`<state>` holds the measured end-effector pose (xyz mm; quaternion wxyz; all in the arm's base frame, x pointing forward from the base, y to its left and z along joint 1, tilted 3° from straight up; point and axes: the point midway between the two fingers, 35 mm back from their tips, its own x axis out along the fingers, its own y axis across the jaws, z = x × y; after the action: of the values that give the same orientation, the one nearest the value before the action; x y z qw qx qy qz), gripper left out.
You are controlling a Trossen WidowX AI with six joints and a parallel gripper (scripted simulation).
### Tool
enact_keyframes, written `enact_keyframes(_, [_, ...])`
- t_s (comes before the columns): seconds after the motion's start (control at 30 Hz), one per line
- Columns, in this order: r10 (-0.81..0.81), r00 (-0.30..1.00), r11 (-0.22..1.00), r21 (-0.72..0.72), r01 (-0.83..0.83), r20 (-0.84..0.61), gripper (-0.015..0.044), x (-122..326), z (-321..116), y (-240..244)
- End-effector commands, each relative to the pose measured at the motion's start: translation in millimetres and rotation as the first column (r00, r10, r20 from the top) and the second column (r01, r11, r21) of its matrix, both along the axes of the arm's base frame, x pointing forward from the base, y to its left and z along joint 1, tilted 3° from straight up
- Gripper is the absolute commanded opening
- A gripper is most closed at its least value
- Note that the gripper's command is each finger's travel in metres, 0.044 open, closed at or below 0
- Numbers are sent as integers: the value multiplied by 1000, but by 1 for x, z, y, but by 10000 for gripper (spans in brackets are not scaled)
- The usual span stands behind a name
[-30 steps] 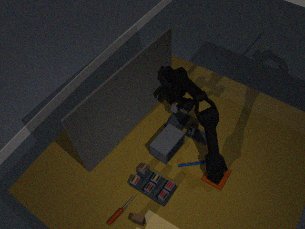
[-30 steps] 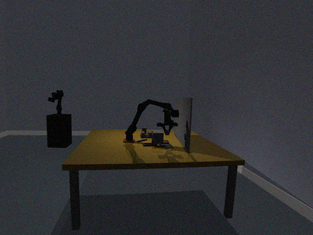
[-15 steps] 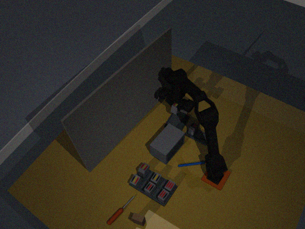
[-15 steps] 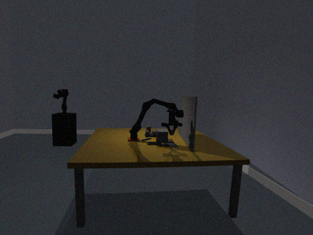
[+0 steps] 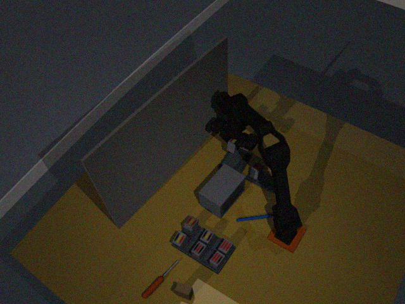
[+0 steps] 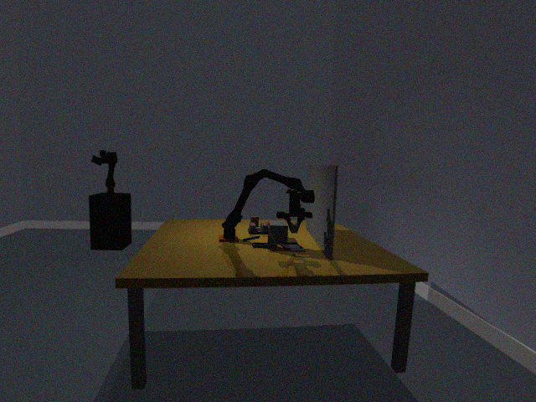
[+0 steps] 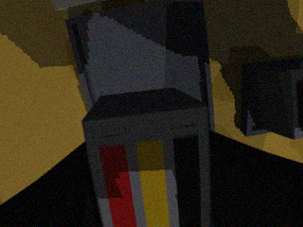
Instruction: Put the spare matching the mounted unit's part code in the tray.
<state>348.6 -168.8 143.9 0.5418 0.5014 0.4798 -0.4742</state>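
Note:
My gripper [image 5: 233, 145] [image 6: 295, 229] [image 7: 143, 138] is shut on a grey spare [image 5: 231, 147] [image 7: 144, 130] with red, yellow and black stripes, and holds it upright above the table. The grey tray [image 5: 233, 161] [image 6: 292, 247] [image 7: 130, 61] lies below and just beyond the spare in the wrist view, partly shaded and partly hidden by it. The mounted unit [image 5: 253, 173] [image 7: 270, 96] stands beside the tray on a dark base; its code cannot be read here. Several striped spares, one of them [image 5: 198, 249] red and black, sit in a dark rack [image 5: 211, 246].
A large grey box [image 5: 222, 184] [image 6: 277, 232] stands beside the tray, towards the rack. A tall upright panel [image 5: 157, 137] [image 6: 320, 203] stands behind. A blue pen [image 5: 253, 218], a screwdriver [image 5: 152, 287] and a brown block [image 5: 183, 290] lie on the table.

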Motion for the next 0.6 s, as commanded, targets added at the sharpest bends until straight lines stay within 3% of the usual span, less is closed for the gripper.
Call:
enact_keyframes(0.0, [-4, 1000, 1000, -3, 4, -7, 0, -1, -4, 0])
enact_keyframes(0.57, [-4, 1000, 1000, -2, 4, -9, 0, 0, -16, -1])
